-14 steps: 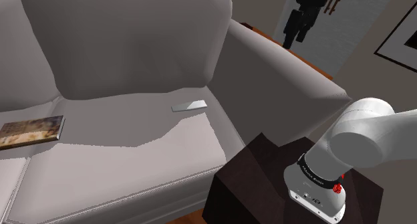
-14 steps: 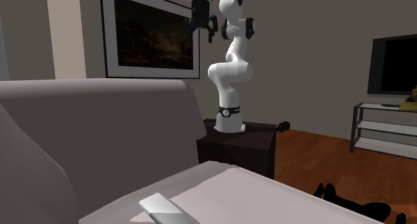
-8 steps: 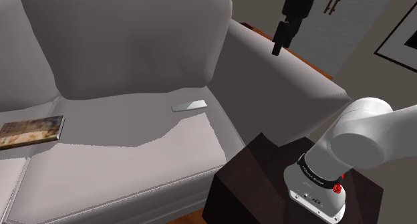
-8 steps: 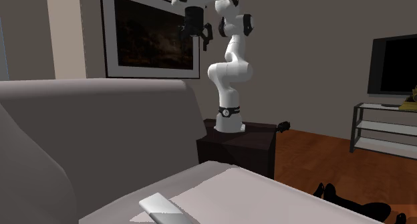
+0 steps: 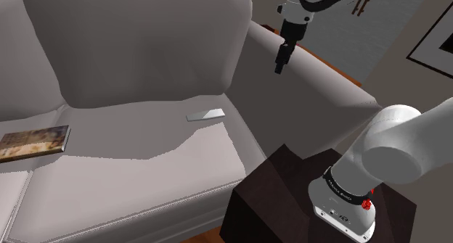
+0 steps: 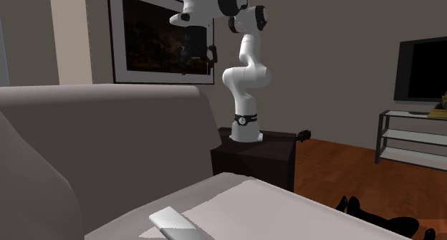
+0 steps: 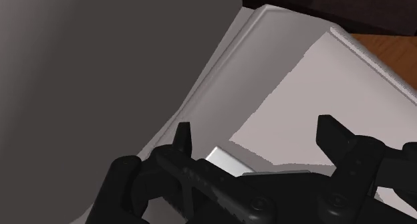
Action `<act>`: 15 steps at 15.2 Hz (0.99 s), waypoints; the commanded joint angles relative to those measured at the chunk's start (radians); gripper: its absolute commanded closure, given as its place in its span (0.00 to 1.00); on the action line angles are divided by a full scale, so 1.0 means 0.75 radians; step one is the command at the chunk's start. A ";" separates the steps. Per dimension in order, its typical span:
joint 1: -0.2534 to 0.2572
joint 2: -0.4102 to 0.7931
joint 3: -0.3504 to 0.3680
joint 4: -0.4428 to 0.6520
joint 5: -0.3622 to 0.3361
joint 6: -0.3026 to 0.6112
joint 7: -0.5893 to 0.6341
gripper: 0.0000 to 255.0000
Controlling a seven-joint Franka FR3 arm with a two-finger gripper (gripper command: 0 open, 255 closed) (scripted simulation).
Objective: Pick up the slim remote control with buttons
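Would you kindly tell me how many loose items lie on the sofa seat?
2. The slim pale remote lies on the sofa seat near the backrest; a flat book lies at the shoulder view's left edge. More may lie beyond the frame.

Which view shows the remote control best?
The shoulder view: the whole remote control lies unobstructed on the sofa seat. The second exterior view cuts it off; the gripper partly hides it in the wrist view.
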 commanded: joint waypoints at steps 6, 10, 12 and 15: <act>0.075 0.331 -0.080 0.049 0.040 0.289 -0.249 0.00; 0.113 0.537 -0.103 0.114 0.100 0.426 -0.401 0.00; 0.126 0.641 -0.106 0.156 0.138 0.485 -0.480 0.00; 0.138 0.797 -0.096 0.229 0.201 0.562 -0.598 0.00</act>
